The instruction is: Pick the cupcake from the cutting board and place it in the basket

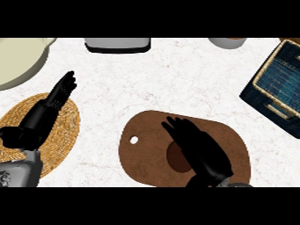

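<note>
White marbled counter point(145, 88) fills my view from above. At the far left sits a large cream bowl point(9, 61), cut off by the edge. At the far middle is a grey-and-black appliance point(118, 45), and further right a small grey vessel point(228, 42); only the near side of each shows. On the right stands the basket point(261, 74), dark blue with a tan rim and handles, turned at an angle and partly out of view. Open counter lies between it and the board, with nothing standing in that gap.

Near the middle lies the brown cutting board point(145, 149), rounded, with a small white hole point(134, 139) at its left side. A darker brown oval on it, which I take for the cupcake point(176, 157), shows only at its left part; the rest is hidden under the right hand.

I see the right hand point(201, 149) coming in from the near edge and lying over the board, its fingers straight and slightly spread, pointing far and left. I cannot tell whether it touches the cupcake.

On the near left is a round woven mat point(67, 132). The left hand point(45, 112) rests above it, fingers straight and together, pointing away, holding nothing.
</note>
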Available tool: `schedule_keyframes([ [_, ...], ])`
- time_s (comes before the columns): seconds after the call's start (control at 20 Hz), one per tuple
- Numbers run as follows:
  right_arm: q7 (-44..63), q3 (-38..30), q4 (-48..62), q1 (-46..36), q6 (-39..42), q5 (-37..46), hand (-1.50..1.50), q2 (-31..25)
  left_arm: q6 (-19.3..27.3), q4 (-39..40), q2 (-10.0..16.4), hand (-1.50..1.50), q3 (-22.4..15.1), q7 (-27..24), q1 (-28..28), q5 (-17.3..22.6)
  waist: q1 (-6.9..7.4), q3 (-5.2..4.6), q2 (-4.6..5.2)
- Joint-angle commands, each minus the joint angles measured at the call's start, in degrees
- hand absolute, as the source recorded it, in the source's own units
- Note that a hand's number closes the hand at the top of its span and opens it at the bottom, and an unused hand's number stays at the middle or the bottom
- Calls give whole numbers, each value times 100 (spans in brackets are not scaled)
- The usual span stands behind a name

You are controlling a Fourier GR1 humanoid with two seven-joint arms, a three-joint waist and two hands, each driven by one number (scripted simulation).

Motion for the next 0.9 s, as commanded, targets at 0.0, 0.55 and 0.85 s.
schedule_keyframes([
  [0.0, -199, -300, 420, -203, 12, 80, -150, -2, -173, 17, 67, 0, 215, -203, 171, 87, 6, 0, 1],
  [0.55, -650, -308, 1109, -25, -96, 277, -150, 64, -120, -27, -142, 0, 128, 66, -54, -119, -3, 0, -1],
  [0.85, -597, 144, 1103, 134, 219, 553, 150, 49, -185, -68, -162, 0, 126, 67, 5, -118, -6, 0, -3],
])
